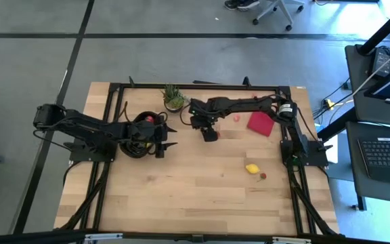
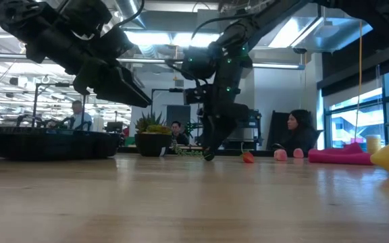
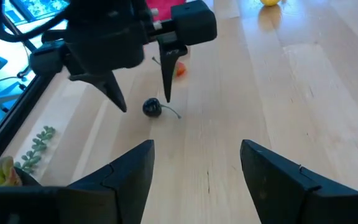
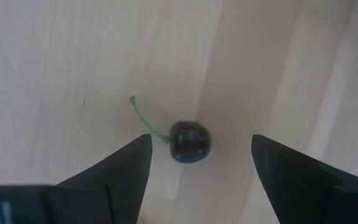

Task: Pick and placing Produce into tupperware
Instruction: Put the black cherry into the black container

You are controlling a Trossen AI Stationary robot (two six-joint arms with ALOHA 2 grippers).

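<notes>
A small dark cherry with a green stem [image 4: 189,142] lies on the wooden table. My right gripper [image 4: 201,140] points down over it, open, with one finger on each side and no touch; the left wrist view shows the same right gripper [image 3: 140,98] around the cherry [image 3: 153,107]. My left gripper [image 1: 173,137] waits open just right of the black tupperware [image 1: 135,135], which holds a red piece [image 1: 149,119]. More produce lies on the table: a yellow lemon [image 1: 252,169], a small red berry [image 1: 263,176] and a pink piece [image 1: 236,116].
A small potted plant [image 1: 173,98] stands near the far edge, behind the two grippers. A flat red square [image 1: 260,123] lies to the right of the right gripper. A black frame [image 1: 290,146] runs along the table's sides. People sit in the room beyond the table.
</notes>
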